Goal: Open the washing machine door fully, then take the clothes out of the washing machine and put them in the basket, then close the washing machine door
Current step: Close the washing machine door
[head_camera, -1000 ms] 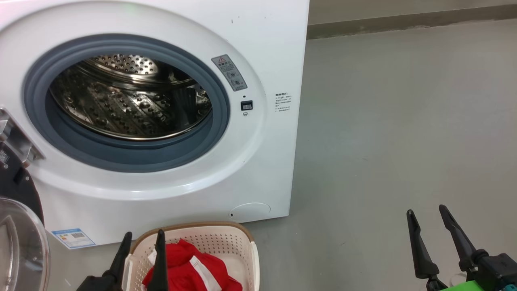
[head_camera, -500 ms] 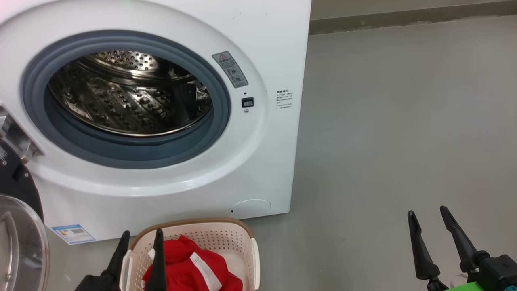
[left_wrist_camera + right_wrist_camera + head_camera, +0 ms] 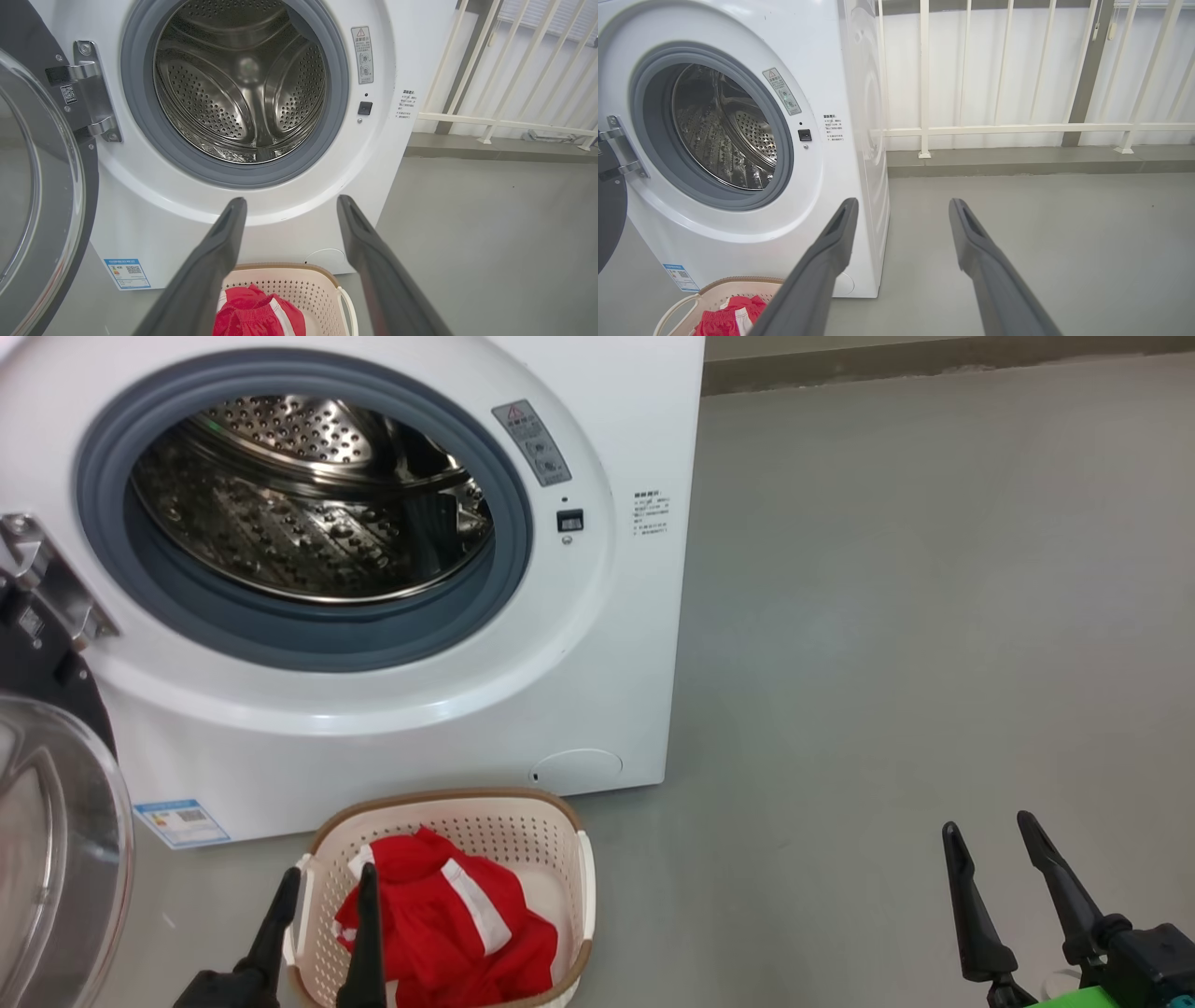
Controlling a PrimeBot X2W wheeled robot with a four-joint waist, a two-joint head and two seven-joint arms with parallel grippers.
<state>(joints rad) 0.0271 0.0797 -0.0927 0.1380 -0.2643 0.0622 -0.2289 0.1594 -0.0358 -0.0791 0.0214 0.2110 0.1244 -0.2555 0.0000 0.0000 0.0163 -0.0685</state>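
The washing machine (image 3: 607,691) is white, with a grey rubber seal (image 3: 308,649) around a shiny steel drum (image 3: 308,532) dotted with small holes. Its door (image 3: 56,821) has a black rim and clear glass. The label (image 3: 182,822) is blue. The basket (image 3: 509,840) is cream, patterned with rows of holes, with a brown rim; the clothes (image 3: 439,933) are red with white bands. The floor (image 3: 887,616) is plain grey.

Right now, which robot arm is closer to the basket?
Left. The left end effector sits at the basket's left rim, beside the red clothes. The right end effector is far off to the basket's right, over the grey floor.
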